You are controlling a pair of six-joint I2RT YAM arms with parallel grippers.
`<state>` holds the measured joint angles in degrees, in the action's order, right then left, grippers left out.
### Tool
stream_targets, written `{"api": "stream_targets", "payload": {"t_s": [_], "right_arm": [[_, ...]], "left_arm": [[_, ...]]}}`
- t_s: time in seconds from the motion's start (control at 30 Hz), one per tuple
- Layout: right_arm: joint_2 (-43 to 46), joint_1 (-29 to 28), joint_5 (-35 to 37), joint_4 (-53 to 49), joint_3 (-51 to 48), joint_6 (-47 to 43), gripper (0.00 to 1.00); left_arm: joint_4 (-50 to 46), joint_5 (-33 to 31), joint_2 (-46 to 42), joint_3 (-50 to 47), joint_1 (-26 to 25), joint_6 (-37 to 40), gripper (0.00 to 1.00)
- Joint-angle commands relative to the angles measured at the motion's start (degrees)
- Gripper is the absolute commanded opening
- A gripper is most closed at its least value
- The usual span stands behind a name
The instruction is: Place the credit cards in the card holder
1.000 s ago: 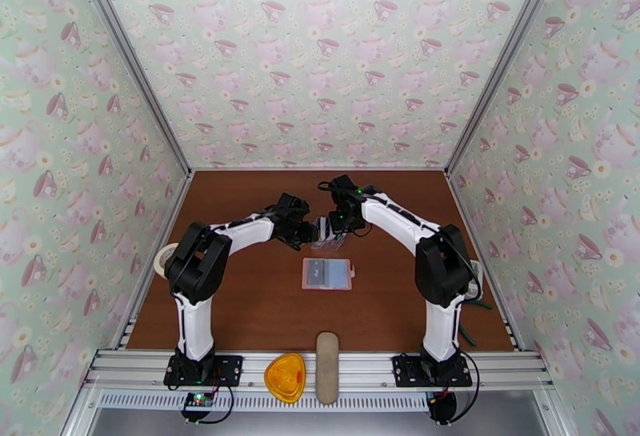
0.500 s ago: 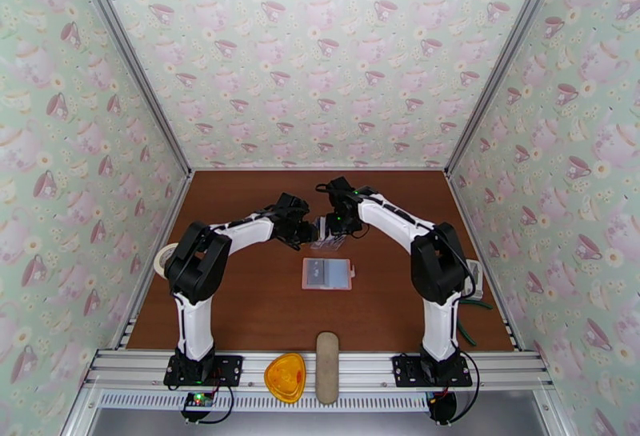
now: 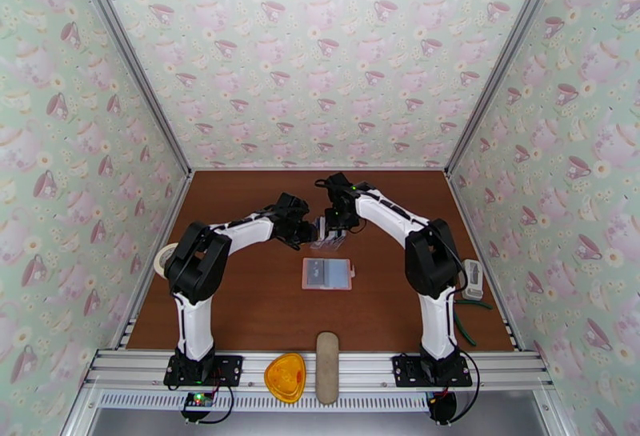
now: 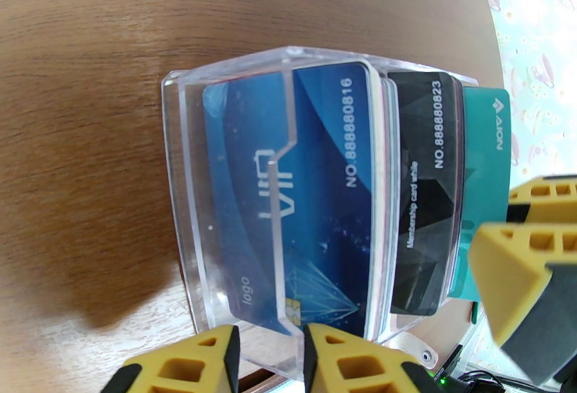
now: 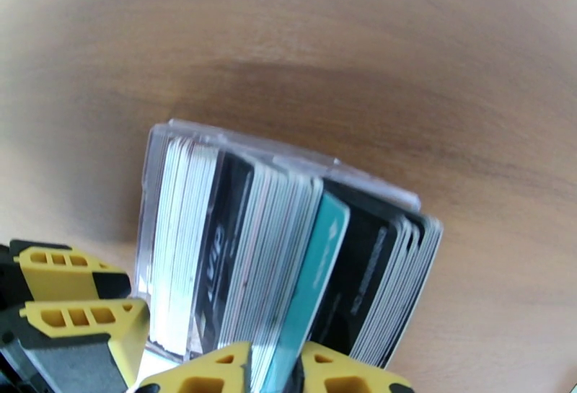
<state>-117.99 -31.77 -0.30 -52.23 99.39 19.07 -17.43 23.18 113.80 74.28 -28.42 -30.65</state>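
I'm counting one clear rack packed with credit cards. In the left wrist view I'm seeing three faces: one blue card, one black card, one teal card. Edge-on in the right wrist view they're running too many to tally. I'm logging one pink card holder, one beige oval case, one orange piece and one tape roll. I'm working two arms: left arm, right arm.

A clear rack stands mid-table on the brown table. On the near metal rail lie an orange triangular dish and, just beside it, a beige oval case. A tape roll sits at the left edge and a small white object at the right.
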Motion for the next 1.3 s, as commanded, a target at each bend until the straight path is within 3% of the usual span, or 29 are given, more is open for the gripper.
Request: {"api": "stream_targets", "payload": {"t_s": [0.0, 0.63, 1.0, 1.27], "right_arm": [[-0.9, 0.4, -0.1, -0.7, 2.0, 1.1, 0.2], [3.1, 0.4, -0.9, 2.9, -1.9, 8.4, 0.0], [11.2, 0.4, 1.3, 2.6, -3.6, 10.3, 0.0], [19.0, 0.4, 1.1, 5.1, -10.7, 10.3, 0.0]], "left_arm": [[-2.4, -1.3, -0.5, -1.3, 0.7, -0.1, 0.31], [-2.2, -1.0, -0.4, -0.5, 0.6, -0.4, 0.31], [-6.3, -1.7, -1.0, 5.1, 0.6, 1.0, 0.31], [-9.3, -3.5, -4.1, 6.8, 0.7, 2.0, 0.32]]}}
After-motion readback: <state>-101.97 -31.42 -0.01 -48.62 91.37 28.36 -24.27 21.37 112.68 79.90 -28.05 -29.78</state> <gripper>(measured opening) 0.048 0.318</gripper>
